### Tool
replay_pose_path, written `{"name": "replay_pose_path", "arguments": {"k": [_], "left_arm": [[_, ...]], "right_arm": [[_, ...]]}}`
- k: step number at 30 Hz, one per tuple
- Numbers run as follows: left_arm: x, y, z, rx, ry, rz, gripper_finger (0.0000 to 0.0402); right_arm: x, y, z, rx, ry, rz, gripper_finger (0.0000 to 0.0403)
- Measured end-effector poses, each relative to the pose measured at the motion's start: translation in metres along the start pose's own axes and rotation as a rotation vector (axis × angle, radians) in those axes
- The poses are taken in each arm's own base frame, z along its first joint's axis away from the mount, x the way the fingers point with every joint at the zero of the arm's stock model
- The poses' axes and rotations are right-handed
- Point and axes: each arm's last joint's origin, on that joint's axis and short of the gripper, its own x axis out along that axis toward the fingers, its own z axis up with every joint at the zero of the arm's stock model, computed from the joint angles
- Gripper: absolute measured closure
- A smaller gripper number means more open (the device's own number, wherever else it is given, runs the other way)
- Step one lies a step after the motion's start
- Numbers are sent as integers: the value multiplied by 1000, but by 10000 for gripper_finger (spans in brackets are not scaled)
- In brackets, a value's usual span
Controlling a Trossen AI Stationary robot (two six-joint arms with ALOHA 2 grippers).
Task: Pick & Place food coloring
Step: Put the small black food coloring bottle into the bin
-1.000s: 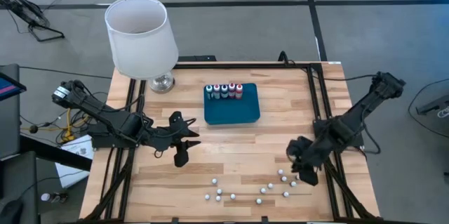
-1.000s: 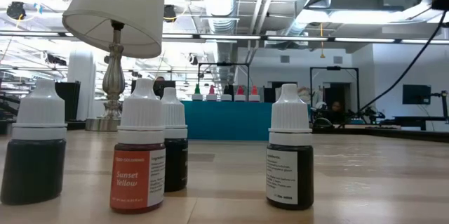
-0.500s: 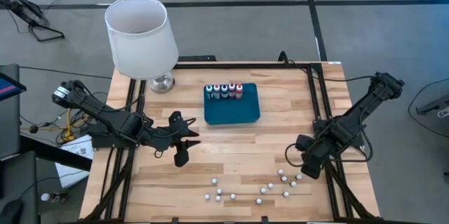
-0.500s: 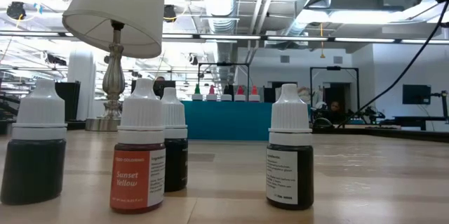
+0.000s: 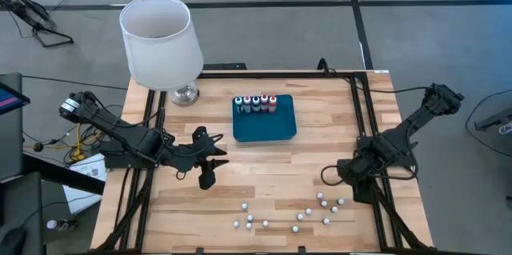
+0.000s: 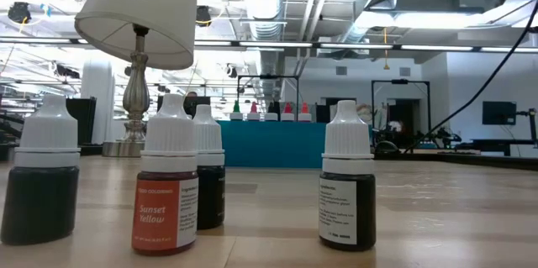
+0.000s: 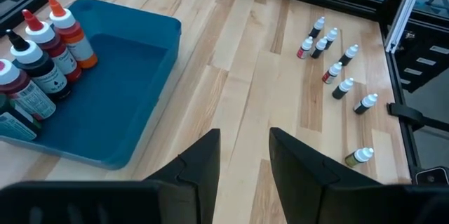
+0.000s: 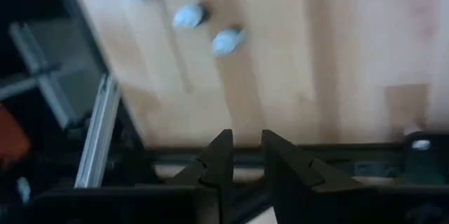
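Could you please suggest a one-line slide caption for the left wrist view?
Left pincer hovers open beside the teal tray holding food coloring bottles; loose bottles scattered beyond.

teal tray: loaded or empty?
Partly loaded. The teal tray holds one row of food coloring bottles standing upright along its far edge; the rest of its floor is bare. More bottles stand on the table outside it.

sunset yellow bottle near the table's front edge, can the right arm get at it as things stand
Probably yes. The right tool hangs off to the right of that front cluster, nothing between it and the Sunset Yellow bottle. Neighbouring bottles stand close beside it, so closing on it alone may be tight.
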Motion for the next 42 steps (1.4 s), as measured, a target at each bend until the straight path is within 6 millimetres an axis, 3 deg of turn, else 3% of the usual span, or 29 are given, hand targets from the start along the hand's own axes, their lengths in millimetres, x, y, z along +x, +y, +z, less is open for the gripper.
{"name": "replay_pose_path", "arguments": {"k": [6,12,26,36,42], "left_arm": [[0,-3,1,-62,10,-66,288],[0,-5,1,-77,45,-122,288],[0,-4,0,-96,42,-104,288],[0,-2,-1,-93,37,-64,288],[0,-2,-1,-91,27,-48,288]], "right_arm": [[6,3,5,56,5,-13,338],[19,16,9,-73,-31,-29,333],[32,36,5,-165,-106,-40,258],[37,45,-7,-192,-198,-83,283],[45,46,-1,-191,-230,-154,288]]}}
